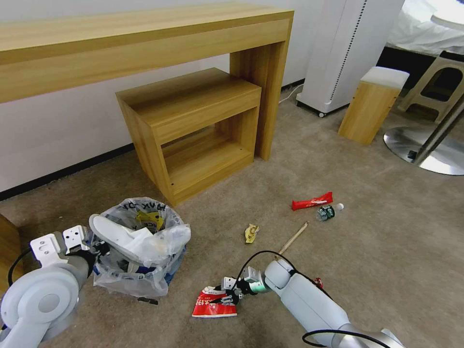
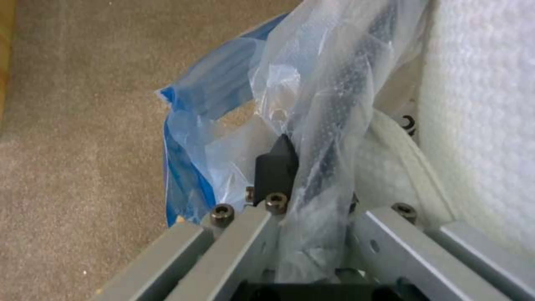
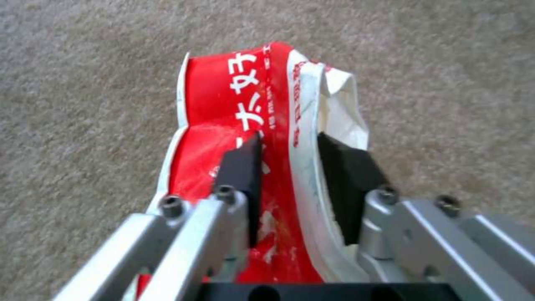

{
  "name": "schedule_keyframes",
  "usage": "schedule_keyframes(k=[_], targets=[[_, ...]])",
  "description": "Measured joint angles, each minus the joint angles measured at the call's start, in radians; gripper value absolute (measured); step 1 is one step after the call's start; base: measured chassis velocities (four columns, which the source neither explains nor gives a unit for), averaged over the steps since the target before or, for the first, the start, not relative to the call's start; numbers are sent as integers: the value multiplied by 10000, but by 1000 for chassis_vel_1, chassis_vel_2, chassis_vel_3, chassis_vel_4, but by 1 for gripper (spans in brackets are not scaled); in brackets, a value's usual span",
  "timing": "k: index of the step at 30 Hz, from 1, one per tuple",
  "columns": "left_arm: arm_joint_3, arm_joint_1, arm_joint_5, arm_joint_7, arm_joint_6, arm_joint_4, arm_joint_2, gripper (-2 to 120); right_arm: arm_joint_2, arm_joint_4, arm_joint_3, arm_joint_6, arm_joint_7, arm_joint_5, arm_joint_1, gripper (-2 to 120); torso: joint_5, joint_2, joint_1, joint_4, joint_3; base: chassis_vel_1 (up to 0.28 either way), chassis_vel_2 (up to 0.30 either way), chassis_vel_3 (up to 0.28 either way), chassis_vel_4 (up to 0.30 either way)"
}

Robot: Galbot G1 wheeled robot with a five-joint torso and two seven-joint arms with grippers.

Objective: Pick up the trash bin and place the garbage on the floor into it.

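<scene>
My right tool (image 1: 226, 298) is closing on a red-white packet (image 1: 214, 303) printed with white Asian characters, on the floor (image 1: 367, 241); my left tool (image 1: 96, 247) grips the trash bin (image 1: 140, 251) rim.

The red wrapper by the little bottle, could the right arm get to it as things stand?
Probably not yet: the right gripper is closing on the red-white packet. The carpet between it and the red wrapper has a yellow crumpled wrapper and a wooden stick on it.

red-white packet (image 3: 240, 138): white Asian characters, not clearly legible | bin's bag (image 1: 145, 212): black print, unreadable
</scene>
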Motion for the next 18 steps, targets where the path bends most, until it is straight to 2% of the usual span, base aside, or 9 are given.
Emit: schedule_keyframes(k=[1, 4, 7, 18], targets=[[0, 0, 0, 0, 0, 0, 0, 0, 0, 0, 0, 0, 0, 0, 0, 26, 0, 0, 0, 0, 0, 0, 0, 0, 0], [-13, -4, 1, -12, -2, -6, 36, 0, -153, 258, -35, -12, 30, 305, 21, 8, 0, 0, 0, -1, 0, 0, 0, 0, 0], [-24, 19, 1, -13, -3, -11, 44, 0, -294, 519, -63, -53, 49, 624, 54, 2, 0, 0, 0, 0, 0, 0, 0, 0, 0], [35, 49, 27, -16, -3, -135, 16, 0, -1030, 1566, -42, -43, 727, 1945, -157, 0, 1, 0, 0, 0, 0, 0, 0, 0, 0]])
